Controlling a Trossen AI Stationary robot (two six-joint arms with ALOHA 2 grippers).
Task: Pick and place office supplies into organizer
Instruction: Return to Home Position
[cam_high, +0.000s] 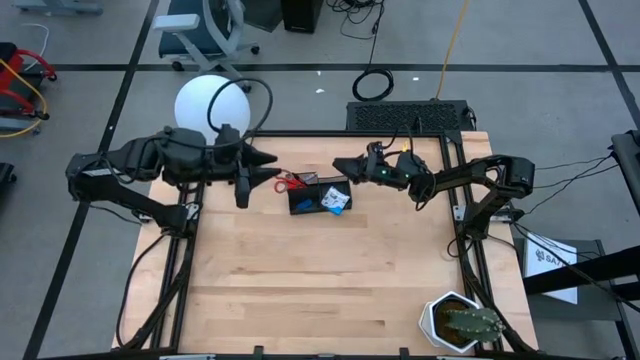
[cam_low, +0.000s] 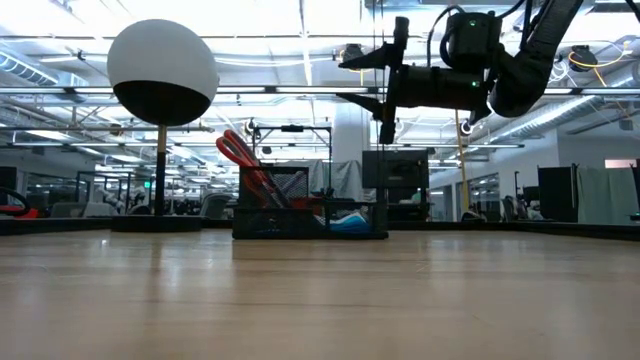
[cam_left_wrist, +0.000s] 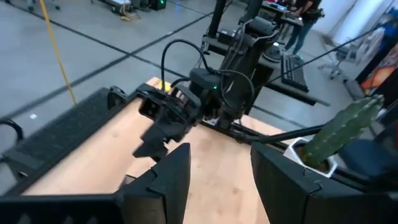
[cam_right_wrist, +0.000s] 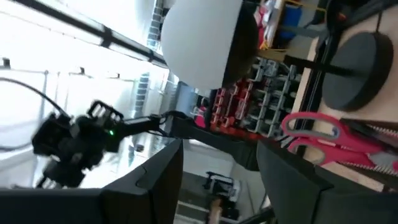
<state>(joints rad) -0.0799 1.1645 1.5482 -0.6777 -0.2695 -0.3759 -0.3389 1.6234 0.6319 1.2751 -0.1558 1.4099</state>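
The wooden counter (cam_high: 300, 280) carries the black organizer (cam_high: 318, 195) near its far edge, between the two arms. The left gripper (cam_left_wrist: 221, 186) hangs just beside the organizer's scissors end, jaws parted and holding nothing. The right gripper (cam_low: 345, 80) hovers above the other end, jaws also spread and empty. A white pot (cam_high: 440, 322) at the near right corner holds a cactus (cam_high: 468, 322). In the organizer's taller section, red-handled scissors (cam_low: 240, 150) lean handles-up. A blue pad (cam_low: 345, 220) lies in the lower section.
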